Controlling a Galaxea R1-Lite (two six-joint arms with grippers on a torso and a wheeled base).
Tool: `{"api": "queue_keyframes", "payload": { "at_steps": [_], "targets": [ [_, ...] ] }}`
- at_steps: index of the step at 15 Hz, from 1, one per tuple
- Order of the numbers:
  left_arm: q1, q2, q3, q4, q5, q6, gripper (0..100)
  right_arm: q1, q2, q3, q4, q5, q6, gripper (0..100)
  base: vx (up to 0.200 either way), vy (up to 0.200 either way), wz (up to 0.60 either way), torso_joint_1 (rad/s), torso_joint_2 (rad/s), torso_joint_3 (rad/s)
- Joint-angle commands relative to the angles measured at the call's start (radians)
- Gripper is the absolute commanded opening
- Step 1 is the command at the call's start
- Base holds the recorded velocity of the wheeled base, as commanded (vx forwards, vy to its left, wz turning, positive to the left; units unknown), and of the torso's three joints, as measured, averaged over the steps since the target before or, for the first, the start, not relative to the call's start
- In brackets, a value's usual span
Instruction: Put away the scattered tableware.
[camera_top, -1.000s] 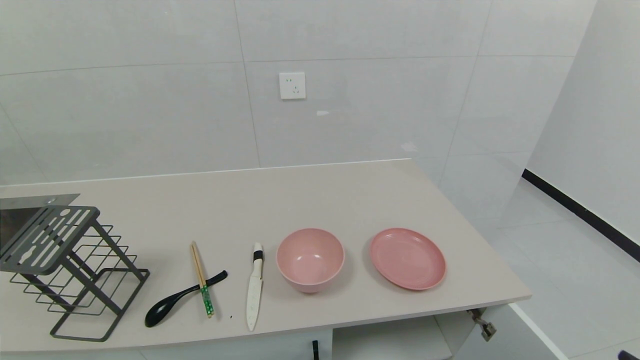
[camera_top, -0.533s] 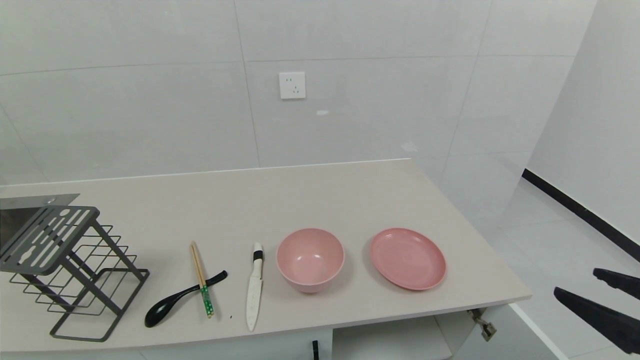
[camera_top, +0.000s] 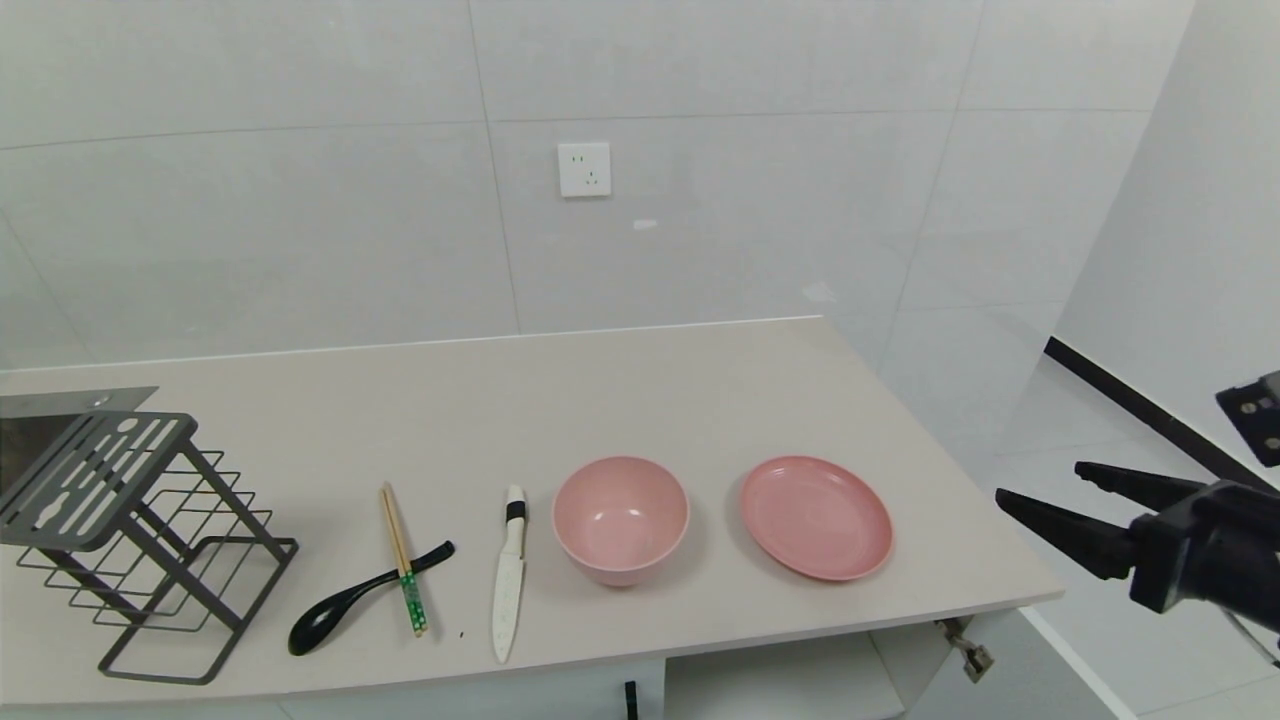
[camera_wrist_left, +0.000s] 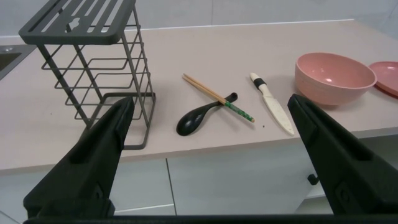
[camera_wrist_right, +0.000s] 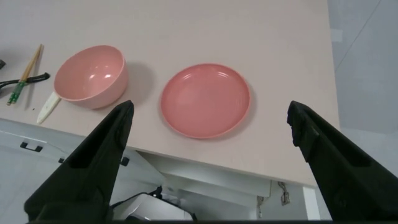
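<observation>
On the beige counter (camera_top: 600, 390) lie a pink plate (camera_top: 815, 517), a pink bowl (camera_top: 620, 518), a white knife (camera_top: 510, 574), a pair of chopsticks (camera_top: 403, 559) and a black spoon (camera_top: 360, 597) crossed under them. A grey wire rack (camera_top: 130, 530) stands at the left. My right gripper (camera_top: 1040, 497) is open, in the air off the counter's right end, beyond the plate. In the right wrist view the plate (camera_wrist_right: 206, 100) lies between its fingers (camera_wrist_right: 93, 168). My left gripper (camera_wrist_left: 208, 118) is open, in front of the counter's edge, facing the spoon (camera_wrist_left: 200, 115) and rack (camera_wrist_left: 93, 56).
A steel sink (camera_top: 40, 420) edge shows behind the rack at the far left. A tiled wall with a socket (camera_top: 584, 169) backs the counter. An open cabinet with a hinge (camera_top: 965, 648) sits below the counter's right corner. The rear half of the counter is bare.
My right gripper has come into the head view from the lower right and moved toward the counter's right end. The tableware has not moved.
</observation>
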Motion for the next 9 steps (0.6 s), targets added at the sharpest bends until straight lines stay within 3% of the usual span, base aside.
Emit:
{"api": "queue_keyframes", "payload": {
  "at_steps": [1, 9],
  "targets": [
    [0.0, 0.001, 0.0, -0.001, 0.0, 0.0, 100, 0.006, 0.1, -0.006, -0.027, -0.001, -0.003, 100, 0.0, 0.0, 0.0, 0.0, 0.0, 0.0],
    [0.0, 0.001, 0.0, -0.001, 0.0, 0.0, 100, 0.052, 0.322, -0.142, -0.042, -0.004, -0.04, 100, 0.0, 0.0, 0.0, 0.0, 0.0, 0.0]
  ]
}}
